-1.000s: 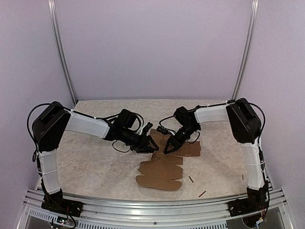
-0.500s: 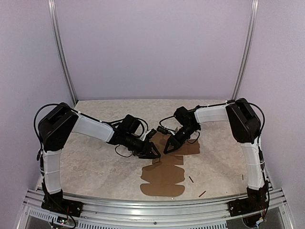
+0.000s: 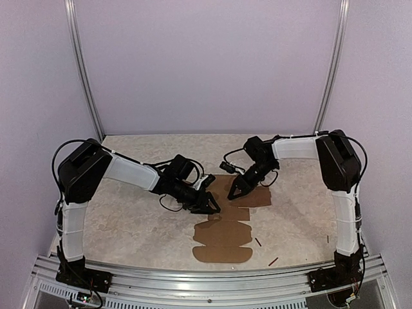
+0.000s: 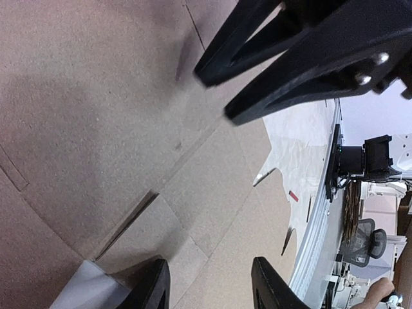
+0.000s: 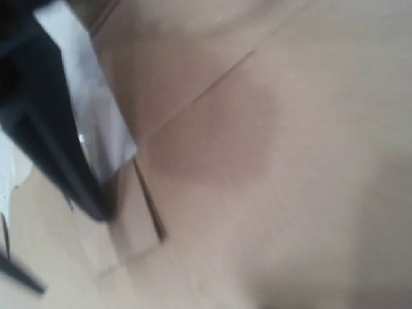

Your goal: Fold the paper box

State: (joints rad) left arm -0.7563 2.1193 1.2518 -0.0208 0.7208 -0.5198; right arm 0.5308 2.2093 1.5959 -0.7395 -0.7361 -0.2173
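Paper box (image 3: 223, 235) lies flat on the worktop (image 3: 129, 222), long axis running from my claws back toward my bases: my left claw (image 3: 208, 206) hangs parted and empty at its left edge, while my right claw (image 3: 234, 192) sits over the far panel, grip impossible to tell.

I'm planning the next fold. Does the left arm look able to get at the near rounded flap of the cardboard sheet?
Probably yes: the left gripper is over the paper box, whose near flap lies flat and uncovered, and the right gripper sits farther back, clear of it.
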